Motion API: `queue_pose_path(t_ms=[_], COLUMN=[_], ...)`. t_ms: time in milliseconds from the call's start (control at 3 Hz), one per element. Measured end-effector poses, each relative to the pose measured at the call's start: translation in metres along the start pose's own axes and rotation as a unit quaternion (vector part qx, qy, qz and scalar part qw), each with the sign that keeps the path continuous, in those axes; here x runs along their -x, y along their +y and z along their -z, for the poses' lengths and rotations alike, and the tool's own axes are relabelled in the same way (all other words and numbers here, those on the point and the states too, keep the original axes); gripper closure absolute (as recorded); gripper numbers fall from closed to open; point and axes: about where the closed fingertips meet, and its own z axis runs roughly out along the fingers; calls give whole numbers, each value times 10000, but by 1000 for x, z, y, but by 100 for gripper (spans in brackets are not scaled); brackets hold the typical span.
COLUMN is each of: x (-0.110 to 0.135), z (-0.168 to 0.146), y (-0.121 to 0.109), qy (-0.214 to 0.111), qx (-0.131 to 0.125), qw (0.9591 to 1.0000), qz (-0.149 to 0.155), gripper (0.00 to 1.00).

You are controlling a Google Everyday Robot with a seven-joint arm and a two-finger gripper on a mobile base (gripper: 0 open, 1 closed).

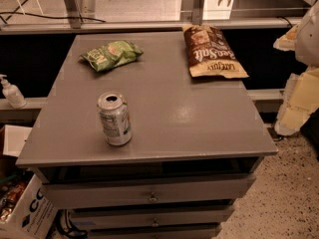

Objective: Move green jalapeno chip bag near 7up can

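Green jalapeno chip bag (111, 54): lies flat on the far-left part of the grey surface (189, 113), crinkled, printed side up, long axis running roughly left to right with a slight tilt. Nothing touches it. 7up can (114, 119): upright, left of centre, nearer the front edge, almost straight in front of the bag. The two are well apart, with bare surface between them. A dark opening shows in the can's top, and its label faces the camera. Brown-and-cream chip bag (212, 51): flat at the far-right part of the surface, lengthwise front to back, its far end at the back edge. It is well apart from the green bag and farther still from the can. The surface is the top of a grey cabinet. Drawer fronts (149, 190) are stacked below it, with small knobs at their middles and a dark gap under the top. Gripper (298, 103): pale cream, at the right edge of the view, out beyond the surface's right side and above the speckled floor (289, 193). It is well apart from both bags and the can and touches none of them. Its jaws are open. White pump bottle (11, 91): upright on a ledge left of the cabinet. White cardboard box (27, 213) with dark lettering: lower left, beside the cabinet base. Dark cable (50, 18): runs across the pale floor behind the surface, upper left.
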Motion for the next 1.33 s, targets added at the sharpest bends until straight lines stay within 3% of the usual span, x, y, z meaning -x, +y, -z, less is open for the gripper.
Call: queue_pose_path(t_ms=[333,667,1000,1333], x=[0,14,47,87], z=[0,-13,-42,-71], y=[0,-6,-24,-52], qy=[0,-210,-666,-1194], qx=[-1,-66,-116,-198], qw=[10000,9997,9972,9914], qz=[0,105,322,491], gripper=[0,0,0,0])
